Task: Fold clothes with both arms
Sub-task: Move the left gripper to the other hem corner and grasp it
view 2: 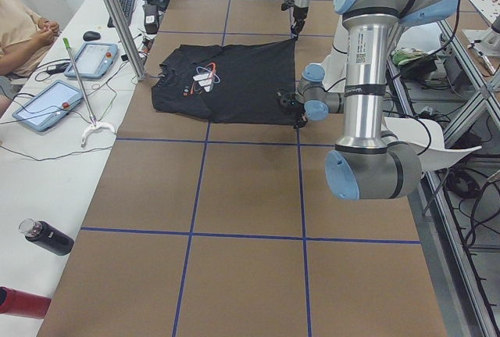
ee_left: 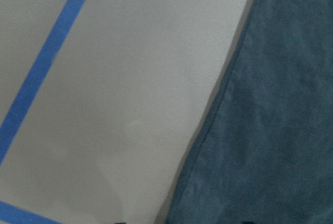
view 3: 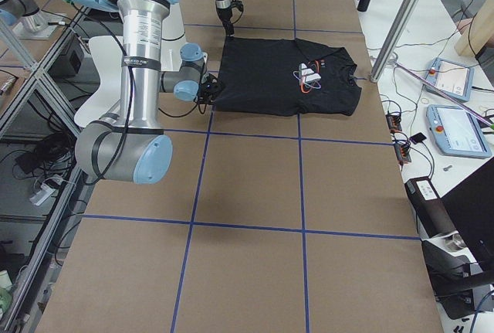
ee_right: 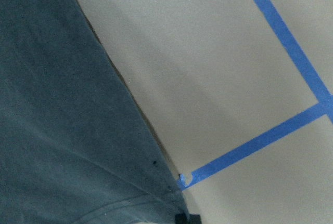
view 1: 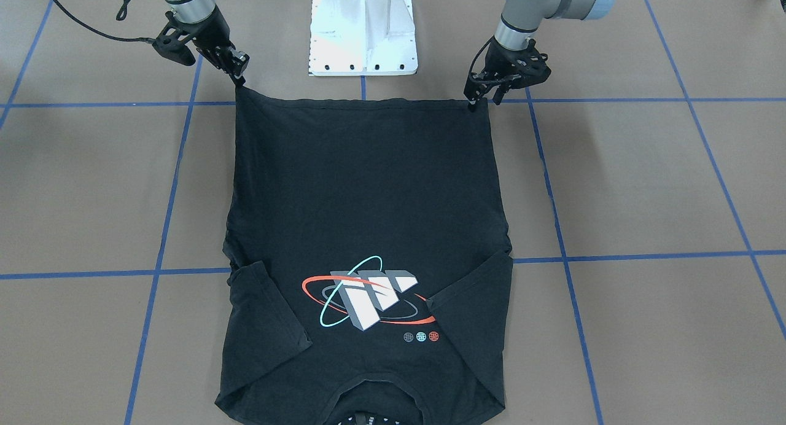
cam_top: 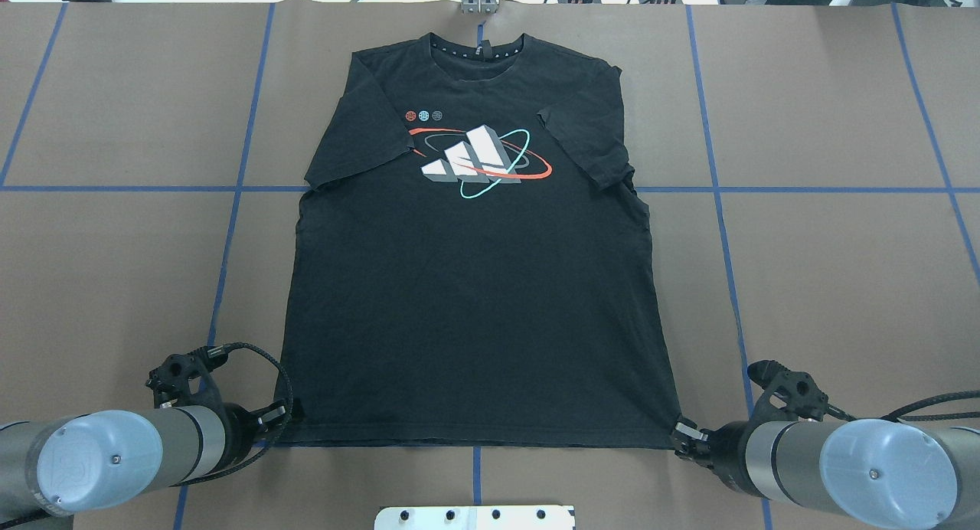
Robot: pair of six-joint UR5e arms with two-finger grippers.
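The black T-shirt (view 1: 368, 185) (cam_top: 475, 285) lies flat on the brown table with its printed front up and its collar on the side away from the robot. Both sleeves are folded in over the chest. My right gripper (view 1: 239, 81) (cam_top: 684, 436) is shut on one hem corner, which is drawn out to a small point. My left gripper (view 1: 485, 102) (cam_top: 285, 417) sits at the other hem corner; its fingers look apart around the cloth edge. Close up, the left wrist view shows the shirt's side edge (ee_left: 218, 109). The right wrist view shows the hem corner (ee_right: 156, 193).
The white pedestal base (view 1: 362, 32) stands just behind the hem. Blue tape lines (cam_top: 230, 231) grid the table. A metal post (view 2: 117, 24) stands near the collar. Beyond it a white bench holds tablets (view 2: 47, 106), bottles (view 2: 43, 237), and a seated person's hands (view 2: 43, 30).
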